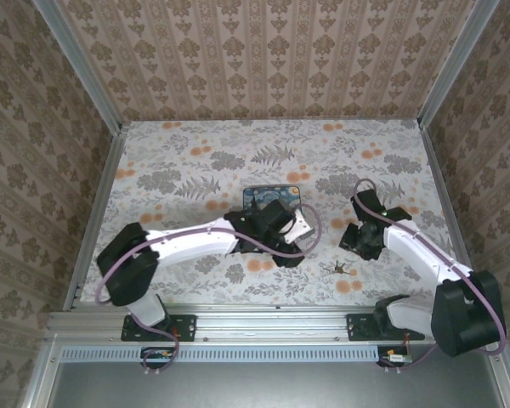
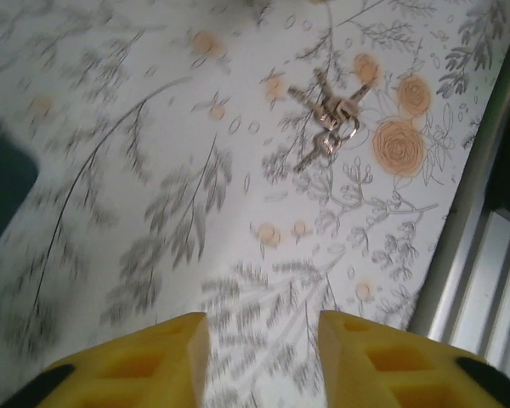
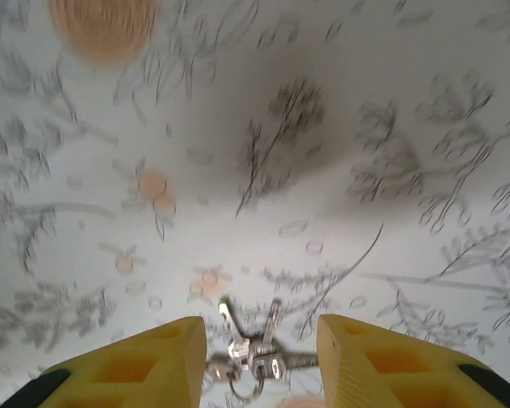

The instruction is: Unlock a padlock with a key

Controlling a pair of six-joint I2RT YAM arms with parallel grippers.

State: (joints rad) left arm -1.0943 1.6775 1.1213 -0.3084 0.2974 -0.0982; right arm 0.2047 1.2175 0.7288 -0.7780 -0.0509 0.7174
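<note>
Keys [image 1: 338, 269], several on one ring, lie flat on the floral table cover [image 1: 195, 161]. They sit to the near right of the dark blue tray [image 1: 262, 196], well apart from it, and closer than the tray to the metal rail [image 1: 272, 327] along the table's near edge. From the right wrist the bunch shows low in the gap between the two yellow fingers [image 3: 144, 370], blurred and touching neither one. Right gripper [image 3: 262, 327] is spread, with nothing pinched. Seen from above, it hangs to the right of the tray, just beyond the keys and near them. Left gripper [image 2: 263, 327] is spread as well, its jaws parted over bare cloth with nothing between them. From its wrist the keys lie well ahead of the fingertips, the rail runs down the right side, and a corner of the tray shows dark at the left edge. From above, the left arm [image 1: 195, 242] reaches across to the tray's near edge. Its wrist covers part of the tray, so what lies there cannot be told. Right arm [image 1: 416, 251] bends in from the tray's near right. Patterned wallpaper [image 1: 272, 59] stands behind the tray and on both sides.
</note>
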